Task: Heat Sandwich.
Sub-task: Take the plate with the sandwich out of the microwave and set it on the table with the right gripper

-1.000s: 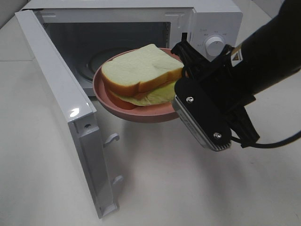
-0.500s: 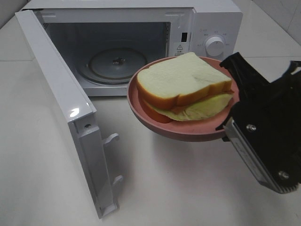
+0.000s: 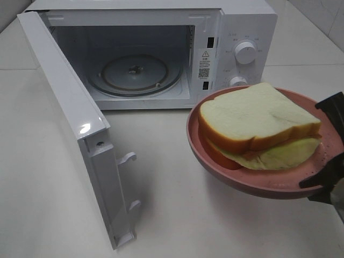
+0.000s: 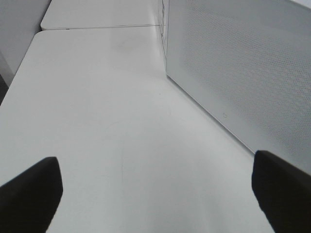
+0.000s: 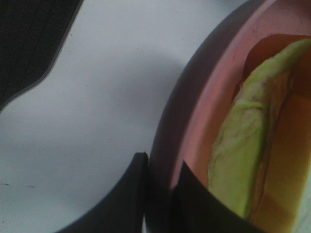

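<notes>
We pinch rim of round pink plate (image 3: 215,167) in right gripper (image 5: 158,187), jaws clamped, keeping thick white-bread sandwich (image 3: 257,124) level beyond fingertips. Left gripper (image 4: 155,187) jaws wide, empty.

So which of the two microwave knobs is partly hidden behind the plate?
The lower knob: the pink plate rim cuts across its bottom edge. The upper knob sits clear above it, fully visible.
</notes>
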